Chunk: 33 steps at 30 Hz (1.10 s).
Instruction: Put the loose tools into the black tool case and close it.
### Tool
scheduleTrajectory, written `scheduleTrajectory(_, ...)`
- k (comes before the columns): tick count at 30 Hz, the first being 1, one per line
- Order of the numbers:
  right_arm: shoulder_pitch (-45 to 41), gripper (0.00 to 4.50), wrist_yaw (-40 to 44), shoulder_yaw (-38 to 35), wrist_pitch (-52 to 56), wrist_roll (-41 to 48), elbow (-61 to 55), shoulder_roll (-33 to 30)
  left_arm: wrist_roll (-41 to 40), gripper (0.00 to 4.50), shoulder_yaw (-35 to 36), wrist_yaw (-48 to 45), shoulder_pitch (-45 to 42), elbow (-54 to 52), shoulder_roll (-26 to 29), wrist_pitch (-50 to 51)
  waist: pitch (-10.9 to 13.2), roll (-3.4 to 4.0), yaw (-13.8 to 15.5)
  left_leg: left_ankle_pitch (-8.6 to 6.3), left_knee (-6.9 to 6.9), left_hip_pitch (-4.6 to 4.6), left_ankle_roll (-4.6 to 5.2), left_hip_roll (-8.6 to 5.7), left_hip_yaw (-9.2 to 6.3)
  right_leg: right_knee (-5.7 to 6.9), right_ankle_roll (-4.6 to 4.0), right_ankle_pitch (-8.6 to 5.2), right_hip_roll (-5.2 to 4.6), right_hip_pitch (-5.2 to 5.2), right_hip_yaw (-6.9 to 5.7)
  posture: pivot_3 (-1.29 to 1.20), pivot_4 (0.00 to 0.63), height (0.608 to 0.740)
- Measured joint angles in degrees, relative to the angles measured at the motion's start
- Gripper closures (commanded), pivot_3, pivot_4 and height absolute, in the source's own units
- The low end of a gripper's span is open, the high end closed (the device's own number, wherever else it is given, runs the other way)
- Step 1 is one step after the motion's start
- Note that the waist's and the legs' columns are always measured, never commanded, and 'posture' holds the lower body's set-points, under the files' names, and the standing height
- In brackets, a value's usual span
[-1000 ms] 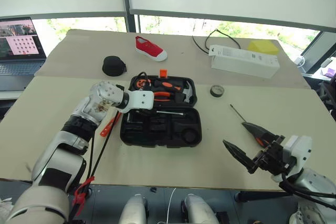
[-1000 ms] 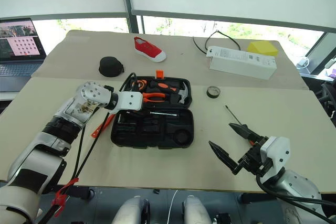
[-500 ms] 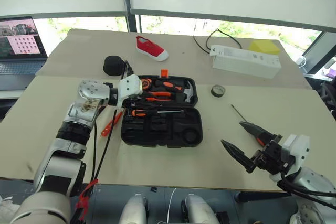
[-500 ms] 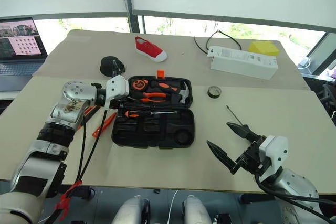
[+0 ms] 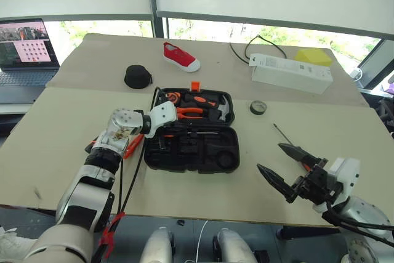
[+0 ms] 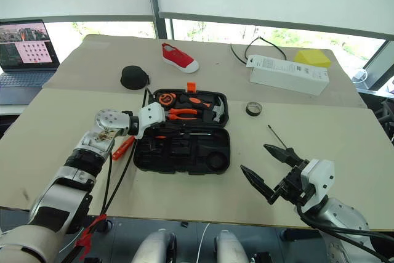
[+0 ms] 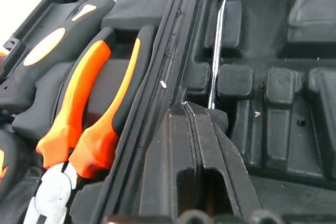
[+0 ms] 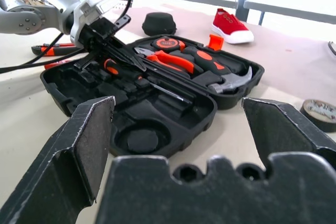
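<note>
The black tool case (image 5: 212, 152) lies open at the table's middle. Pliers (image 7: 89, 124) and a hammer (image 5: 223, 108) sit in its far half. One screwdriver (image 8: 157, 86) lies in the near half, near the hinge. My left gripper (image 7: 198, 109) is shut, its tips down at that screwdriver's handle end. Another screwdriver (image 5: 282, 135) lies on the table to the right, and the tape ring (image 5: 258, 108) beyond it. Orange tools (image 6: 123, 147) lie left of the case, partly under my left arm. My right gripper (image 5: 272, 157) hangs open and empty near the front right edge.
A red shoe (image 5: 181, 57) and a round black pouch (image 5: 138, 76) lie behind the case. A white box (image 5: 290, 72), a yellow object (image 5: 313, 56) and a cable (image 5: 243, 50) are at the back right. A laptop (image 5: 24, 50) stands at the far left.
My left gripper drew back to the left, leaving the screwdriver lying in the case. It then came back down onto the handle end with its fingers shut. The right arm stayed put.
</note>
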Motion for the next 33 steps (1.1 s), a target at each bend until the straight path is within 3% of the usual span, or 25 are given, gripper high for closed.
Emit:
scheduleTrajectory(4, 1.8, 0.00, -1.6, -0.5, 0.1, -0.1, -0.3, 0.2, -0.6, 4.46, 1.0, 0.3, 0.6, 0.1, -0.5, -1.2, 0.0, 0.05, 0.0, -0.02, 0.00, 0.22, 0.02, 0.00, 0.00, -0.04, 0.04, -0.03, -0.01, 0.26, -0.01, 0.00, 0.150, 0.740)
scheduleTrajectory(5, 2.4, 0.00, -2.0, -0.8, 0.1, -0.2, -0.3, 0.3, -2.0, 3.97, 2.2, -0.1, 1.4, 0.0, -0.9, -1.7, 0.0, 0.05, 0.0, -0.02, 0.00, 0.19, 0.02, 0.00, 0.00, -0.05, 0.04, -0.03, -0.02, 0.24, -0.01, 0.00, 0.150, 0.740)
scheduleTrajectory(6, 3.0, 0.00, -2.4, -1.4, 0.1, -0.1, -0.4, 0.4, -4.3, 3.82, 3.7, -1.0, 2.4, -0.1, -1.6, -1.9, 0.0, 0.05, 0.0, -0.02, 0.00, 0.14, 0.02, 0.01, 0.00, -0.05, 0.04, -0.03, -0.02, 0.20, -0.01, 0.00, 0.150, 0.740)
scheduleTrajectory(9, 5.3, 0.00, -2.9, -4.6, -0.1, 0.0, -0.9, 0.9, -11.6, 2.69, 7.6, -6.4, 5.5, -2.8, -1.6, -1.8, 0.0, 0.04, -0.1, -0.02, 0.00, -0.09, 0.03, 0.02, -0.01, -0.01, 0.02, -0.02, -0.01, -0.06, -0.01, 0.00, 0.150, 0.740)
scheduleTrajectory(11, 9.1, 0.00, -1.8, -8.4, -1.5, 0.0, -0.7, 0.9, -17.9, 1.97, 11.8, -10.7, 7.2, -7.5, 1.2, -0.1, 0.0, 0.04, -0.2, -0.02, -0.01, -0.19, 0.02, 0.05, -0.01, 0.03, 0.01, -0.02, 0.01, -0.21, -0.01, 0.00, 0.150, 0.740)
scheduleTrajectory(12, 10.4, 0.00, -1.3, -9.8, -1.9, 0.0, -0.4, 0.9, -19.7, 1.83, 13.4, -11.7, 7.7, -9.0, 2.8, 0.6, 0.0, 0.05, -0.4, -0.02, -0.03, -0.18, 0.02, 0.05, -0.01, 0.03, 0.01, -0.02, 0.02, -0.22, 0.00, 0.00, 0.150, 0.740)
scheduleTrajectory(13, 12.3, 0.00, -0.4, -11.3, -2.9, -0.1, 0.4, 1.0, -21.6, 1.20, 15.2, -13.2, 8.9, -11.2, 4.8, 1.3, 0.0, 0.06, -0.6, -0.02, -0.05, -0.14, 0.03, 0.06, -0.01, 0.02, 0.01, -0.02, 0.02, -0.20, 0.00, 0.00, 0.150, 0.740)
scheduleTrajectory(17, 18.9, 0.00, 3.7, -17.6, -8.2, -1.2, 6.9, 2.3, -29.2, 0.01, 20.3, -17.5, 19.1, -22.2, 10.8, 7.7, -0.1, 0.23, -0.8, -0.06, -0.09, 0.21, 0.06, 0.08, 0.05, -0.10, 0.02, -0.05, -0.07, 0.18, 0.03, 0.00, 0.150, 0.740)
scheduleTrajectory(22, 23.5, 0.00, 5.8, -21.5, -14.4, -3.4, 18.0, 6.3, -32.5, 0.01, 23.1, -24.3, 38.0, -30.5, 17.3, 10.0, -0.1, 0.27, -0.8, -0.09, -0.30, 0.56, 0.04, 0.24, 0.08, -0.17, -0.17, -0.38, -0.16, 0.40, 0.03, 0.00, 0.150, 0.740)
scheduleTrajectory(26, 21.5, 0.00, 4.9, -21.7, -14.9, -3.6, 19.5, 6.4, -34.2, 0.01, 27.0, -22.7, 40.5, -32.1, 17.6, 10.2, 0.0, 0.37, -0.5, -0.07, -0.31, 0.63, 0.06, 0.27, -0.07, -0.11, -0.12, -0.71, -0.34, 0.44, 0.05, 0.00, 0.150, 0.740)
scheduleTrajectory(33, 7.7, 0.00, -0.9, -17.3, 4.0, -4.6, 15.2, -9.1, -37.3, 0.01, 27.9, -20.4, 41.6, -39.5, 16.7, 13.4, 0.0, 0.47, -0.9, -0.01, -0.32, 0.83, 0.20, 0.02, 0.26, -0.13, 0.11, -0.25, -0.69, 0.53, 0.18, 0.00, 0.150, 0.740)
